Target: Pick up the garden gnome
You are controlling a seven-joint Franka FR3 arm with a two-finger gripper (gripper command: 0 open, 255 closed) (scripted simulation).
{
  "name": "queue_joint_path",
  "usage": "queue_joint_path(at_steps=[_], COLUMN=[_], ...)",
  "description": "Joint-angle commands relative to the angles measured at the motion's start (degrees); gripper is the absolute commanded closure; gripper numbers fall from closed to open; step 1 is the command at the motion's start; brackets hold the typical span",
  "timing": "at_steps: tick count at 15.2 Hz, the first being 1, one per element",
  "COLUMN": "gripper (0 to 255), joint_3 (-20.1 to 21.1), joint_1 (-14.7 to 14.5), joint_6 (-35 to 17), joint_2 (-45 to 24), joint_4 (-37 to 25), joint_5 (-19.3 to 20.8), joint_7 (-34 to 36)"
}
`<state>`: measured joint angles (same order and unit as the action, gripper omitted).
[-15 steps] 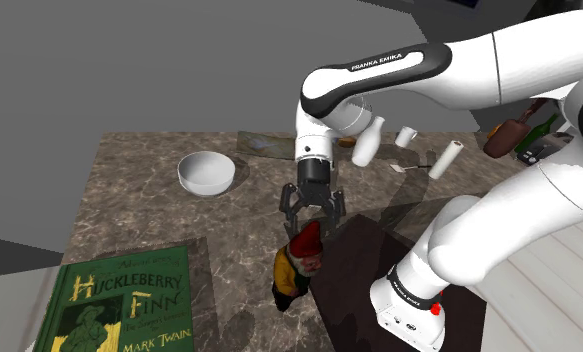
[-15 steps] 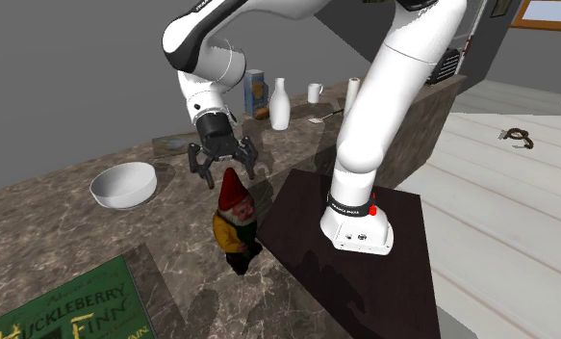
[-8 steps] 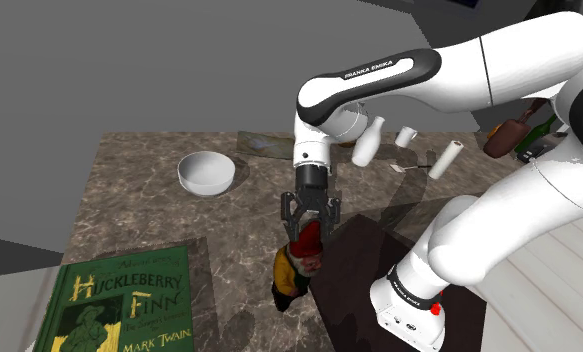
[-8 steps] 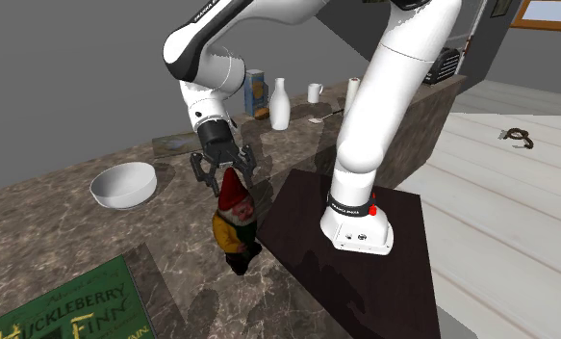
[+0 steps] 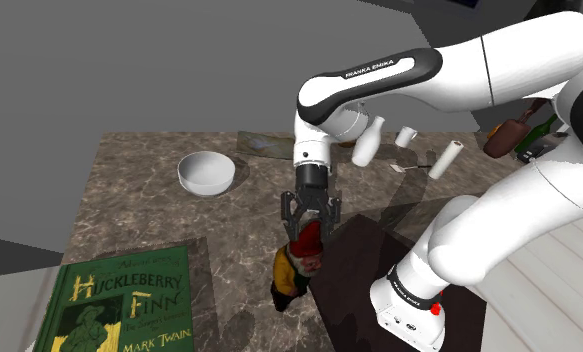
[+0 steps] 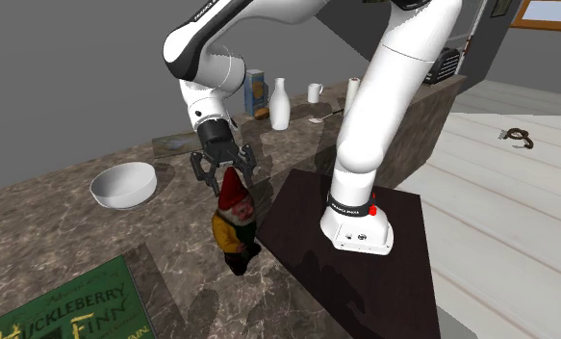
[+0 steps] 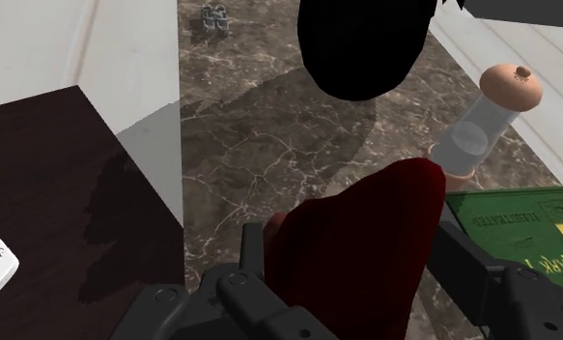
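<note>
The garden gnome (image 5: 297, 268) stands upright on the marbled counter (image 5: 139, 200), beside the dark stand. It has a red pointed hat and a yellow coat (image 6: 233, 227). My black gripper (image 5: 309, 230) hangs straight down over it, open, one finger on each side of the hat's upper part (image 6: 226, 183). In the wrist view the dark red hat (image 7: 366, 241) fills the gap of the gripper (image 7: 354, 259). The fingers (image 7: 253, 253) lie close against its sides, and I cannot tell whether they touch it.
A white bowl (image 5: 206, 172) sits further back on the shoulder view's left. A green Huckleberry Finn book (image 5: 119, 305) lies at the front. A white bottle (image 5: 369, 140), mug (image 5: 407, 136) and paper roll (image 5: 445, 159) stand at the back. The dark stand (image 5: 351, 270) borders the gnome.
Over the last second the gripper came down from just above the hat's tip until its fingers straddled the hat. In the last half second nothing visibly moved.
</note>
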<state>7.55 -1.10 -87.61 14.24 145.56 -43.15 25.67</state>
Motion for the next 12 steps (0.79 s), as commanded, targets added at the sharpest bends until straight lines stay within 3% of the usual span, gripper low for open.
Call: queue_joint_path(at_steps=[1, 12], gripper=[255, 255], joint_3=[-0.12, -1.19], joint_1=[0.04, 0.26], joint_6=[0.96, 8.25], joint_2=[0.74, 5.58], joint_4=[-0.43, -4.40], joint_5=[0.06, 0.07], joint_7=[0.68, 5.76])
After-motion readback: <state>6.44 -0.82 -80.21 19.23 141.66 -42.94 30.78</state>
